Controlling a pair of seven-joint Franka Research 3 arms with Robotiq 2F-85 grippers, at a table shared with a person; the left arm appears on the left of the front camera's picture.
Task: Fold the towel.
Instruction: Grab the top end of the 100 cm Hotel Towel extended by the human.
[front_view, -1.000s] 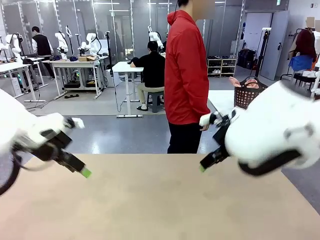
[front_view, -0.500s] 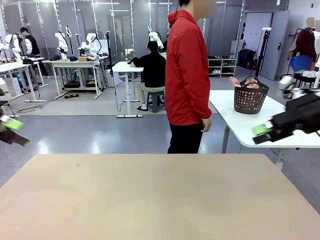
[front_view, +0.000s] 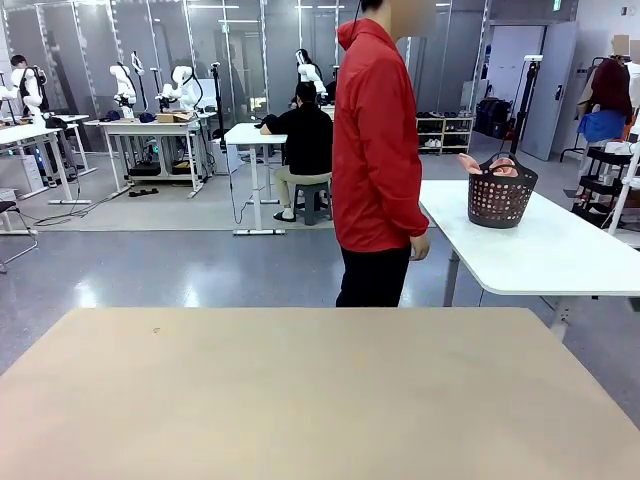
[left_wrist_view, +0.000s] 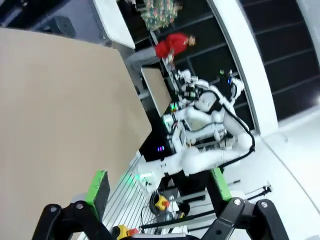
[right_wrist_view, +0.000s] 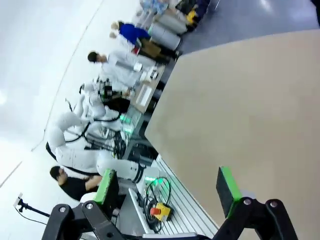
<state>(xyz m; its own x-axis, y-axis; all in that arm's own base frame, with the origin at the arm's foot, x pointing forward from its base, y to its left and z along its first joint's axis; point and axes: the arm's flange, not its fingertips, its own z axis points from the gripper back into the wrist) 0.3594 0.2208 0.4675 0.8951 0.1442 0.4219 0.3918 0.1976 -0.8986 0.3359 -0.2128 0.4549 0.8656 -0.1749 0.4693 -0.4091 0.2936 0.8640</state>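
The towel is out of view. The tan table (front_view: 300, 400) lies bare in the front view. My left gripper (left_wrist_view: 159, 186) is open, its green pads wide apart with nothing between them; it hangs off the table's edge, with the tabletop (left_wrist_view: 60, 100) to one side. My right gripper (right_wrist_view: 167, 186) is open too and holds nothing, and the tabletop (right_wrist_view: 240, 100) stretches beyond it. A person in a red jacket (front_view: 375, 150) stands at the far side, arms down and hands empty.
A white side table (front_view: 540, 250) at the back right carries a dark basket (front_view: 498, 195) with something pink poking out of its top. The robot's base and cables (left_wrist_view: 165, 200) lie below the left gripper.
Both arms have swung away from over the table, the left one off to the left and the right one off to the right. The person has hardly moved.
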